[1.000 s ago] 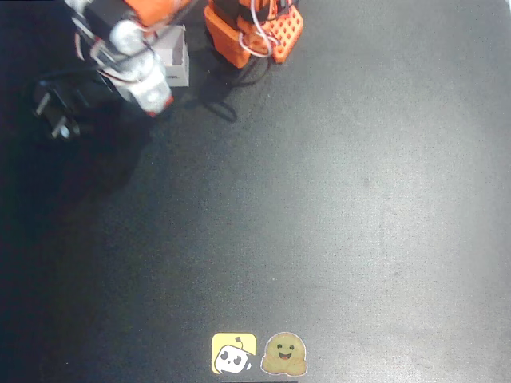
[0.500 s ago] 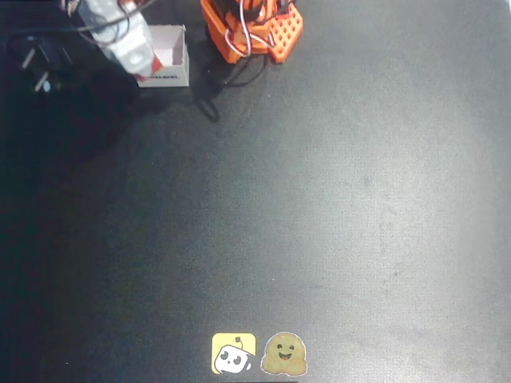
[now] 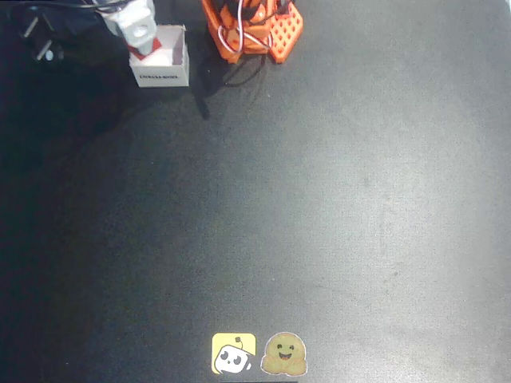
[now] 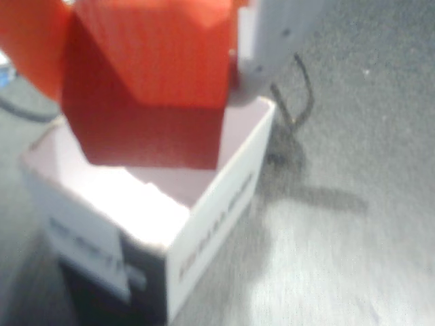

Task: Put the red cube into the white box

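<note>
One red cube [image 4: 146,81] clamped in my claw [image 3: 140,36], hanging just above the open white box [image 4: 204,204]. Overhead view: box sits at 11 o'clock on the dark surface [image 3: 319,207], orange base [image 3: 254,30] at 12.

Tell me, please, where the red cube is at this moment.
The red cube is held in the tool directly above the open white box, at the top left of the overhead view, left of the orange arm base.

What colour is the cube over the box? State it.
Bright red-orange; the red cube shows best in the wrist view, above the white box.
</note>
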Robot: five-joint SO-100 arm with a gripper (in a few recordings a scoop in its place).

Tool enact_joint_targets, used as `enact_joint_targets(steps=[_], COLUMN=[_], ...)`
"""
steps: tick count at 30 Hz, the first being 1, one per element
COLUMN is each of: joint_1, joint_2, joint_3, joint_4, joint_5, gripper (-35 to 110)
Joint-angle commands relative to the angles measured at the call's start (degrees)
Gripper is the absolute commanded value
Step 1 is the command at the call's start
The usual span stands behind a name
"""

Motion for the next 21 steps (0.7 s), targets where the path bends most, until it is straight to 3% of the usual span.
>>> enact_joint_targets(steps=[1, 12, 15, 21], joint_1=[0.4, 2.3, 2.3, 2.3], joint_2=[2.1, 2.1, 2.3, 2.4], joint_3=[0.5, 3.6, 3.6, 3.4], joint_4=[4.7, 3.5, 3.5, 3.6], joint_5=[-0.5, -1.9, -2.3, -3.3], gripper=[0, 0, 12, 17])
